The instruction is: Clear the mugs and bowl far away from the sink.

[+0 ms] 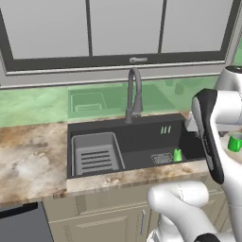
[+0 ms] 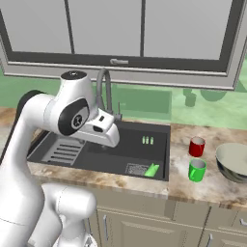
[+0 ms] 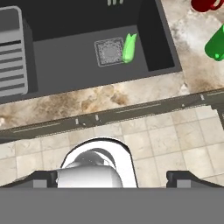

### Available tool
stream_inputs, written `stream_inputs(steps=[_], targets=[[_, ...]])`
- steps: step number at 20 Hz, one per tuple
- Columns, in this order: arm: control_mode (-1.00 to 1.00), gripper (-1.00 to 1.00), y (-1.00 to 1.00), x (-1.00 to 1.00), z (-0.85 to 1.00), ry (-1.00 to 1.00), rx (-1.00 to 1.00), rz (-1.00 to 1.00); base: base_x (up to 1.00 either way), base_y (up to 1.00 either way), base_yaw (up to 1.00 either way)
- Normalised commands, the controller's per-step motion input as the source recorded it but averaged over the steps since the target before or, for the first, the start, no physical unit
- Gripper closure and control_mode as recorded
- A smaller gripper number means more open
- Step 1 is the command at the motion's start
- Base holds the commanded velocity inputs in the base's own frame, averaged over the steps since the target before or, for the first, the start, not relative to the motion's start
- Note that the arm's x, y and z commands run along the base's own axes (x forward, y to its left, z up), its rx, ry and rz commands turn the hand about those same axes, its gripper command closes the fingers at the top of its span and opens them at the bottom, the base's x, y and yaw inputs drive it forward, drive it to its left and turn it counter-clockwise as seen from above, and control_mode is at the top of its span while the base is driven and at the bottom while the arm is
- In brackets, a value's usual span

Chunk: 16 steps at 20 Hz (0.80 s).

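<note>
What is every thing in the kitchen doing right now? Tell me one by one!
Bright green mug: upright on the counter right of the sink, empty.
Red mug: upright on the counter, behind the green one.
Wide grey bowl with cream inside: upright on the counter, right of the mugs.
Dark grey sink: no water running from the arched faucet.
Small green object: lying beside the drain.
Robot jaws: open, holding nothing.

Right of the sink (image 2: 103, 152) on the counter (image 2: 212, 185): red mug (image 2: 196, 146) behind green mug (image 2: 197, 170), bowl (image 2: 233, 161) farthest right.
</note>
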Motion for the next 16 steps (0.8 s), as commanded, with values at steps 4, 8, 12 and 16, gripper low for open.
stream_inputs(steps=[4,8,12,16], targets=[[-1.00,-1.00,-0.56,0.00,-0.16,0.01,0.00,0.00,0.00,0.00,0.00],[-1.00,-1.00,-0.63,0.00,-0.16,0.00,0.00,0.00,0.00,0.00,0.00],[-1.00,-1.00,-0.56,0.00,-0.23,0.00,0.00,0.00,0.00,0.00,0.00],[-1.00,-1.00,-0.36,0.00,-0.38,0.00,0.00,0.00,0.00,0.00,0.00]])
